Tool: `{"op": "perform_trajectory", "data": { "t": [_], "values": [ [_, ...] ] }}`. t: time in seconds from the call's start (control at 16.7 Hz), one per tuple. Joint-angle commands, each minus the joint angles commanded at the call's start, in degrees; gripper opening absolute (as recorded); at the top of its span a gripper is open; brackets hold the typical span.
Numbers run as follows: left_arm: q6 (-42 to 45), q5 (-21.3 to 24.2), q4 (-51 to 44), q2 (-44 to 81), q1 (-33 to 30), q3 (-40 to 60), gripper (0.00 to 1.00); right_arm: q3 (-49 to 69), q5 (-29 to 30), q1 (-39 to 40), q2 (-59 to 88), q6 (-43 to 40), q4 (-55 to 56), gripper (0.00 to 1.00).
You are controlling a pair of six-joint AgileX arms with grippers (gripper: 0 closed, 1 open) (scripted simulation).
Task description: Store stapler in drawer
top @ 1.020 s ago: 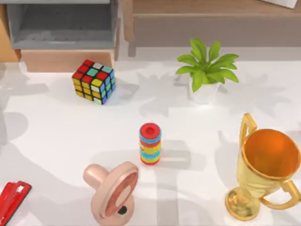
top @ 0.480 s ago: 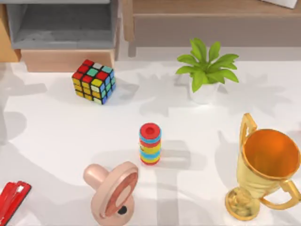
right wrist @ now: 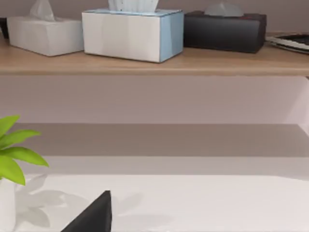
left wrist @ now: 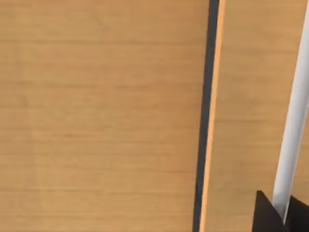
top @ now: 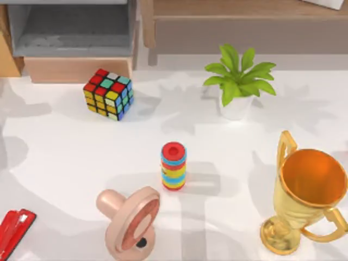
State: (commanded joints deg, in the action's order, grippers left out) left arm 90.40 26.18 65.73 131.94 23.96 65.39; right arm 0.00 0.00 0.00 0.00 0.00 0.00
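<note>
The stapler (top: 13, 232) is seen lying flat on the table (top: 65, 157) at the near left corner, partly cut off by the top view's left edge. It is untouched; nothing is closed on it and no hand is near it in the top view. The drawer (top: 73, 32) is still being pulled open at the far left corner of the table, its wooden part seen at the left edge beside a fixed, open grey compartment of the cabinet.

So the opening of the drawer appears to be still under way, while the picking up, carrying and putting in of the stapler are all left. Closing may follow, if it is wanted.

Between stapler and drawer, along the left side, the colour cube (top: 108, 93) is set just before the grey compartment. A pink pacifier-shaped toy (top: 130, 220) lies near the stapler toward the near edge, and a striped ring stack (top: 173, 166) stands at mid-table. A potted plant (top: 237, 81) and a gold trophy (top: 307, 196) are kept well apart on the right side.

In the left wrist view a wooden panel (left wrist: 96, 116) and a white bar (left wrist: 294, 116) are seen close up, with a dark tip of the left hand (left wrist: 277, 215) at the bar; whether its fingers are apart or together cannot be told. In the right wrist view a dark fingertip of the right hand (right wrist: 91, 217) is seen over the table before a shelf (right wrist: 154, 63) carrying tissue boxes (right wrist: 133, 31); its state cannot be told either.
</note>
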Motion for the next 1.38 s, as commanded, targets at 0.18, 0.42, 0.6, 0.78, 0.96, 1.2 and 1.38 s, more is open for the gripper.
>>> {"op": "perform_trajectory", "data": {
  "t": [0.18,0.42,0.6,0.78,0.96,1.2,1.38],
  "values": [
    [0.1,1.7,3.3,-2.8,1.6,-7.2,0.00,0.0,0.0,0.0,0.0,0.0,0.0,1.00],
    [0.2,3.0,6.1,-5.0,2.8,-11.8,0.00,0.0,0.0,0.0,0.0,0.0,0.0,1.00],
    [0.2,2.9,5.8,-4.6,2.7,-11.5,0.00,0.0,0.0,0.0,0.0,0.0,0.0,1.00],
    [0.3,3.9,7.1,-5.8,3.5,-13.8,0.00,0.0,0.0,0.0,0.0,0.0,0.0,1.00],
    [0.3,6.1,10.3,-8.2,5.6,-19.9,0.00,0.0,0.0,0.0,0.0,0.0,0.0,1.00],
    [0.5,8.1,13.5,-10.6,8.1,-25.4,0.00,0.0,0.0,0.0,0.0,0.0,0.0,1.00],
    [0.6,8.0,13.4,-10.4,7.8,-25.2,0.00,0.0,0.0,0.0,0.0,0.0,0.0,1.00]
  ]
}}
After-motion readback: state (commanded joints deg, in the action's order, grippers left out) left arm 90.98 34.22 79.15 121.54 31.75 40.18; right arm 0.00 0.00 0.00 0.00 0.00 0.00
